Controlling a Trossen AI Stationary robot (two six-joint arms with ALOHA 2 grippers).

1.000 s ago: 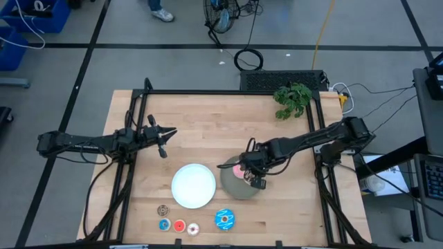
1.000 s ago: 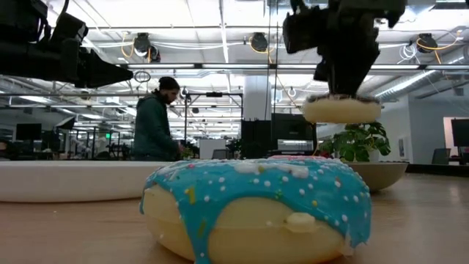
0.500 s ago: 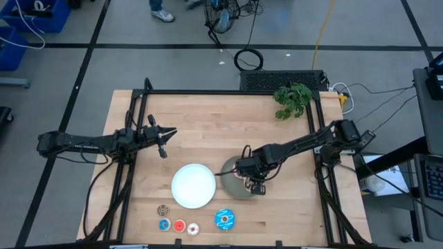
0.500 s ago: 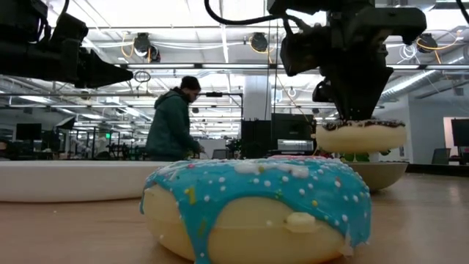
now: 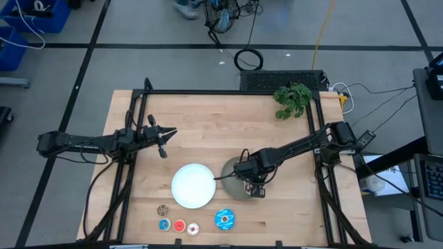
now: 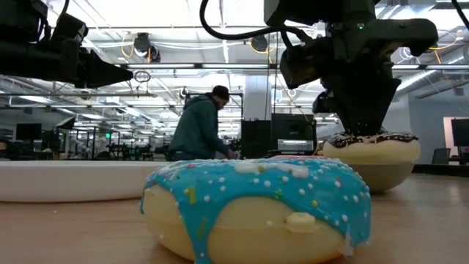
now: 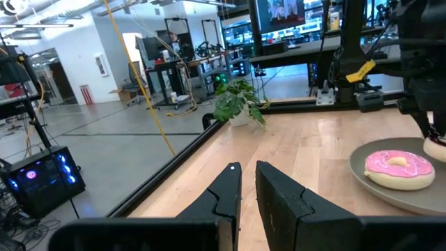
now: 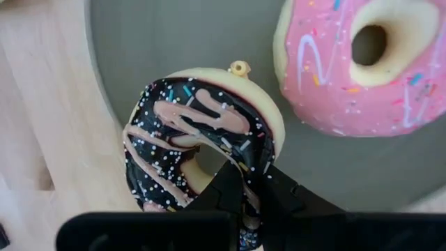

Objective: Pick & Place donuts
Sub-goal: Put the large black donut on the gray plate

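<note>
My right gripper [image 8: 254, 187] is shut on the dark brown drizzled donut [image 8: 174, 129], down at the grey plate [image 8: 174, 35] beside the pink donut [image 8: 348, 63], which lies flat in that plate. In the high view this gripper [image 5: 252, 182] covers the plate's [image 5: 231, 170] right side. The blue sprinkled donut [image 5: 224, 219] lies flat near the table's near edge. The tiny brown [image 5: 163, 210], blue [image 5: 164, 224], red [image 5: 179, 225] and white [image 5: 193, 227] rings lie to its left. My left gripper [image 5: 172, 132] waits slightly open above the table's left part. My right gripper comes from above, pointing down. One finger [image 8: 226, 183] stands in the brown donut's hole and the other [image 8: 282, 192] outside, pinching the ring wall [image 8: 256, 157] between them. The donut sits level, half over the plate's edge [image 8: 104, 104]; whether it rests there, I cannot tell.
A white plate [image 5: 194, 185] lies left of the grey one. A potted plant [image 5: 293, 99] stands at the far right corner. Bare wood stretches across the table's far half. A person [image 6: 201, 125] moves about in the room beyond the table.
My right gripper has come down and slightly toward the near edge, carrying the brown donut from well above the grey plate down to the plate's level, still shut on it. The person behind has walked to the right.
</note>
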